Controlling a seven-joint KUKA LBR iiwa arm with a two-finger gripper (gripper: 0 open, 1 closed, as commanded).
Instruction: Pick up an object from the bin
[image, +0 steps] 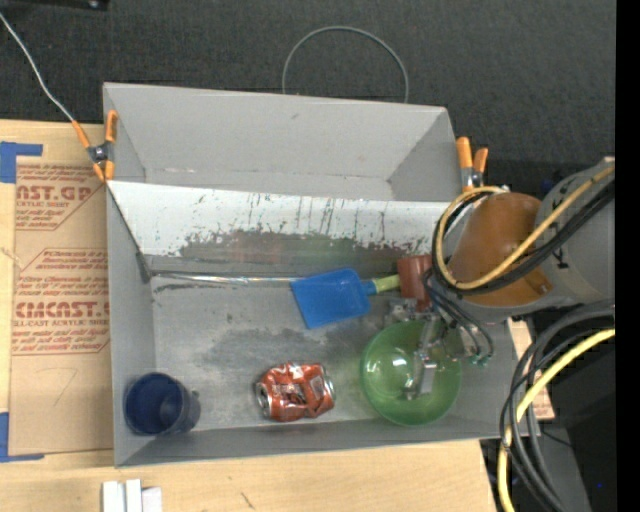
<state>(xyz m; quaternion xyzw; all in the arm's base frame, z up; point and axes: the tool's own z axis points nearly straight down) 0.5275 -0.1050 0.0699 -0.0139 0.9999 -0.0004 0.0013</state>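
Tool (425, 368) over green bowl (385, 392), front-right bin (270, 135) corner; grip unclear; bare floor mid-bin.

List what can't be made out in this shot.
All in the camera view:
- green see-through bowl: the tool covers its right part. Whether it is touching or just above, I cannot tell.
- blue scoop: the end of its green handle runs behind the arm.
- brownish-red thing: partly hidden by the arm, kind unclear.
- crushed red can: print too small to read.
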